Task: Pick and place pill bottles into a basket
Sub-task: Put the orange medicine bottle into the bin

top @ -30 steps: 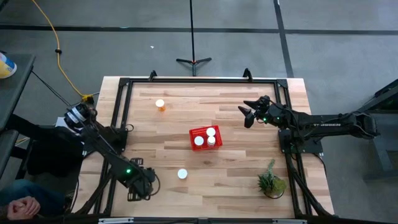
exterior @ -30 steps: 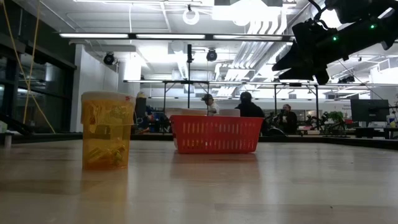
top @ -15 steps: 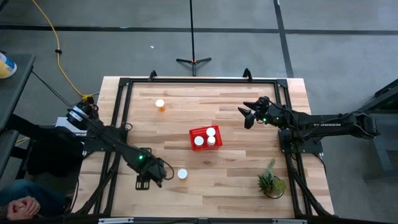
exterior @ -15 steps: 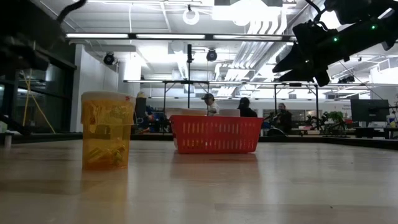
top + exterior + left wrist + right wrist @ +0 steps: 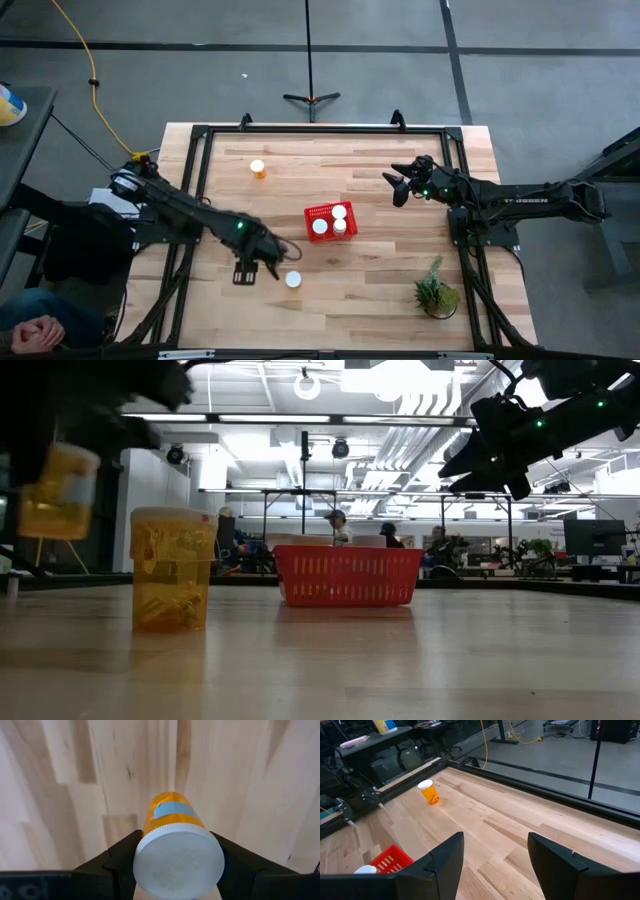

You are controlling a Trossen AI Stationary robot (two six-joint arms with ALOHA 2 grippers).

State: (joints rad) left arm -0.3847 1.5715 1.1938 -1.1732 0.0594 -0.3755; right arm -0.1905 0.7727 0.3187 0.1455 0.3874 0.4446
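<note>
My left gripper [image 5: 258, 264] is shut on a pill bottle [image 5: 172, 810], orange with a white cap, above the near left part of the table. The low view shows that bottle [image 5: 55, 495] in the air. A second bottle [image 5: 293, 280] stands upright on its base just right of the gripper, and it also shows in the low view [image 5: 172, 570]. A third bottle [image 5: 258, 168] stands at the far left. The red basket [image 5: 318, 213] sits mid-table with three white-capped bottles in it. My right gripper [image 5: 400, 186] hovers open and empty at the far right. My left gripper pinches the bottle at its white cap [image 5: 177, 862], one finger [image 5: 125, 852] on each side of the cap. The fingers come from above, pointing down. The bottle hangs about upright, cap up, lifted clear of the table.
A small green potted plant [image 5: 437, 293] stands at the near right corner. A black frame [image 5: 195, 180] runs round the table's edges. Bare wood lies between my left gripper and the basket.
My left gripper has gone from the near left corner toward the table's right and far side, toward the basket, carrying the bottle. The held bottle has come into the low view at the upper left. My right arm has kept still.
</note>
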